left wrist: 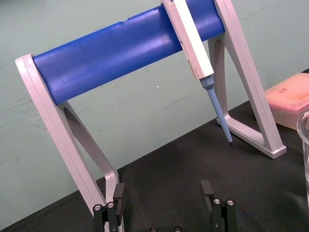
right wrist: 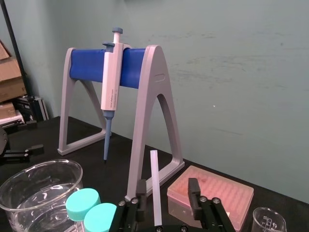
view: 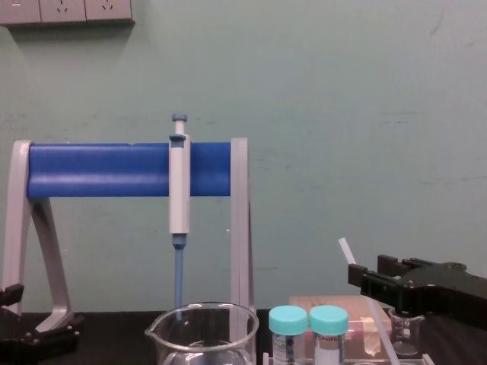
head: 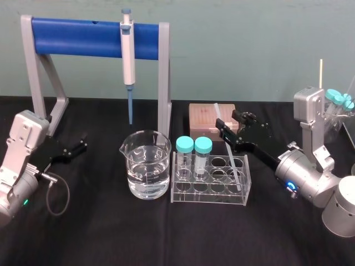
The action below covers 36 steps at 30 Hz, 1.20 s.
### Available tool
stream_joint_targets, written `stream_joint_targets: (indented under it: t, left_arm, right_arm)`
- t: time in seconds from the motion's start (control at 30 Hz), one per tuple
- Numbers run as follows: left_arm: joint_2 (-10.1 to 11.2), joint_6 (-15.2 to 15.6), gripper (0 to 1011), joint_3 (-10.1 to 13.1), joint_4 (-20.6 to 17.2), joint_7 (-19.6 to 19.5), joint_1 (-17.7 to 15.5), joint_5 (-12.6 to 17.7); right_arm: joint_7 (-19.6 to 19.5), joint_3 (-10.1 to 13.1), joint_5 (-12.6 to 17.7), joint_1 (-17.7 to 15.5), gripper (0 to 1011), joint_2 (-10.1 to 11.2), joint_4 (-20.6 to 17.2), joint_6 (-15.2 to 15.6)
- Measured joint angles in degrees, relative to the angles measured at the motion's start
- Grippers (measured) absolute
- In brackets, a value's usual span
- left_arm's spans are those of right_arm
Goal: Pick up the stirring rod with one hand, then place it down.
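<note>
My right gripper [head: 228,123] is the nearer one. Its jaws stand open on either side of the stirring rod [right wrist: 155,186], not clamping it. The rod stands steeply in the tube rack [head: 181,197] mid-worktop, its top leaning left. The left gripper [head: 75,148] idles with jaws open near the left edge.

black table [head: 111,233], stand [head: 163,83], beaker [head: 147,166], rack [head: 211,191], box [head: 204,119]

the stirring rod [head: 235,169], thin, straight and translucent white, stands tilted with its lower end in a cell of the clear rack [head: 209,195] on the table, its upper end leaning back and toward the robot's left. the black right tool [head: 226,118] is around its upper part with jaws apart; in the right wrist view the stirring rod [right wrist: 155,183] stands just beside one finger [right wrist: 141,192].
</note>
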Motion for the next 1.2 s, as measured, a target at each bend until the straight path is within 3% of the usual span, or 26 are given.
stream_joint_targets:
  t: [0.13,0.5,0.63,0.73,0.83,0.97,1.2]
  left_arm:
    - [0.0,0.0,1000,0.0,0.0,0.0,0.0,0.0]
    - [0.0,0.0,1000,0.0,0.0,0.0,0.0,0.0]
    - [0.0,0.0,1001,0.0,0.0,0.0,0.0,0.0]
    - [0.0,0.0,1000,0.0,0.0,0.0,0.0,0.0]
    - [0.0,0.0,1000,0.0,0.0,0.0,0.0,0.0]
    - [0.0,0.0,1000,0.0,0.0,0.0,0.0,0.0]
    - [0.0,0.0,1001,0.0,0.0,0.0,0.0,0.0]
  right_arm:
    - [0.0,0.0,0.0,0.0,679,0.0,0.0,0.0]
    - [0.3,0.5,0.5,0.0,978,0.0,-0.2,-0.9]
    - [0.1,2.1,1.1,0.1,1000,-0.3,-1.2,-3.4]
    - [-3.2,4.9,0.6,-0.1,1000,-1.2,-2.3,-6.6]
    - [-6.6,6.1,-1.4,-0.4,1000,-1.9,-2.4,-7.2]
    - [-13.5,7.3,-5.6,-1.2,1000,-3.1,-1.7,-3.7]
    - [-15.8,7.7,-7.5,-1.8,1000,-4.2,-0.3,1.0]
